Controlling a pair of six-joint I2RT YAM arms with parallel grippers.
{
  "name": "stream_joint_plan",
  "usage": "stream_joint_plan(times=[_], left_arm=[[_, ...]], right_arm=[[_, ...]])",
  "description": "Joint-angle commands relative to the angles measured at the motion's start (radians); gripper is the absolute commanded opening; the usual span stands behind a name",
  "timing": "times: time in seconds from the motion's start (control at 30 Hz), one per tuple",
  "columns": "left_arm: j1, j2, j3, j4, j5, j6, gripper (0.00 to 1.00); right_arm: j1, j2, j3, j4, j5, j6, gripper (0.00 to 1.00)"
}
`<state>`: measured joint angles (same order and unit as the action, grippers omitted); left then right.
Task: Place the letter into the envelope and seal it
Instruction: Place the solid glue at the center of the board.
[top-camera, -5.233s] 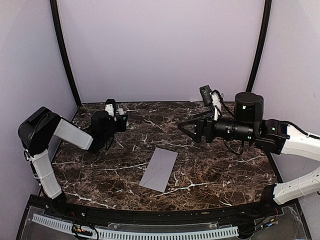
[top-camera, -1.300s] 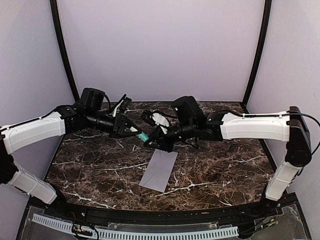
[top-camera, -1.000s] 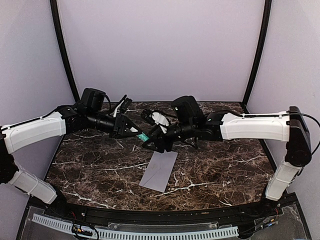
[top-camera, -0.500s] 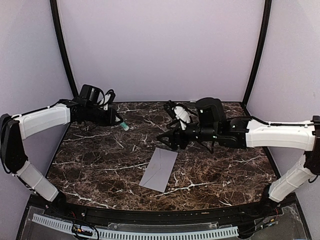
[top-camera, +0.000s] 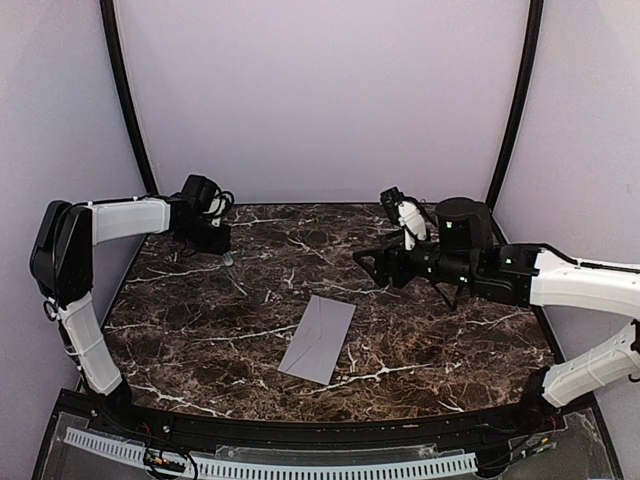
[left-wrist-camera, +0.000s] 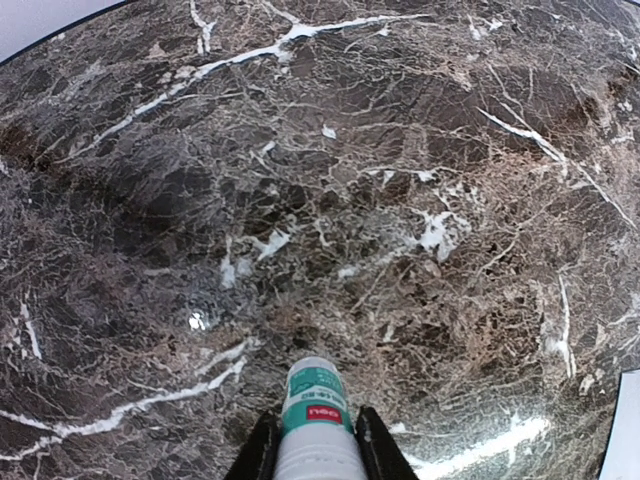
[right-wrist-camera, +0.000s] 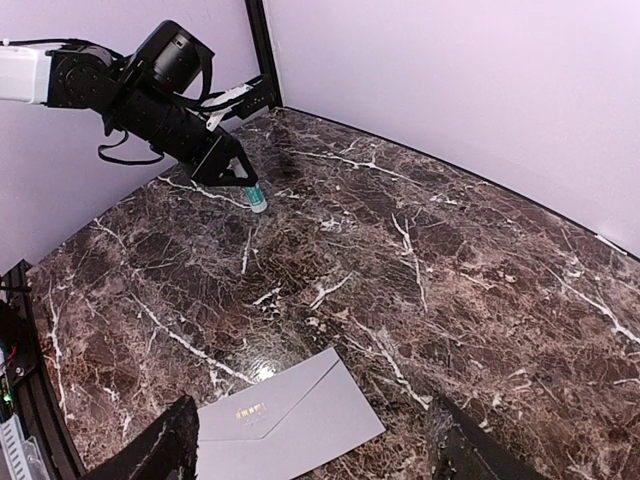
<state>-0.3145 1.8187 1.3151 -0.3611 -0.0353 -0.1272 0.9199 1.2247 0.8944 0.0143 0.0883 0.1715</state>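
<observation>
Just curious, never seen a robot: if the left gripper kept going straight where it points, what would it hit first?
Probably the bare marble table, and the tip of the glue stick that the left gripper holds would touch first. Nothing else shows ahead.

this looks like a robot test lab. a dark marble table (top-camera: 200, 330) sits in a small booth with plain light purple walls (top-camera: 320, 100), black poles (top-camera: 124, 110) in the upper corners, and white robot arms (top-camera: 580, 282) on both sides.
</observation>
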Motion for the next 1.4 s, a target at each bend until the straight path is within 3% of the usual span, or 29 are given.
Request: stream_joint_plan(times=[0.0, 0.3, 0.47, 0.73, 1.0, 1.1, 1.2, 1.37], left_arm=[[0.02, 0.036, 0.046, -0.025, -0.07, 0.063, 0.04], [0.088, 0.096, 0.081, -0.028, -0.069, 0.089, 0.04], [0.094, 0.107, 0.082, -0.027, -0.038, 0.086, 0.1], [0.101, 0.121, 0.082, -0.028, -0.019, 0.081, 0.33], [0.103, 0.11, 0.079, -0.025, 0.001, 0.071, 0.67], [0.103, 0.087, 0.058, -0.003, 0.015, 0.068, 0.75], [0.102, 0.038, 0.041, 0.03, 0.021, 0.065, 0.84], [0.112, -0.099, -0.012, 0.102, 0.019, 0.012, 0.89]], right_arm=[[-0.007, -0.017, -0.015, 0.018, 0.03, 0.034, 0.74], [-0.009, -0.023, -0.027, 0.018, 0.019, 0.062, 0.74], [-0.009, -0.019, -0.031, 0.015, 0.016, 0.067, 0.74], [-0.009, -0.018, -0.029, 0.008, 0.016, 0.071, 0.74], [-0.009, -0.019, -0.026, 0.006, 0.023, 0.071, 0.78], [-0.009, -0.018, -0.017, 0.0, 0.015, 0.067, 0.8], [-0.01, -0.016, -0.003, -0.008, 0.014, 0.064, 0.85], [-0.055, 0.013, 0.05, -0.035, -0.047, 0.072, 0.98]])
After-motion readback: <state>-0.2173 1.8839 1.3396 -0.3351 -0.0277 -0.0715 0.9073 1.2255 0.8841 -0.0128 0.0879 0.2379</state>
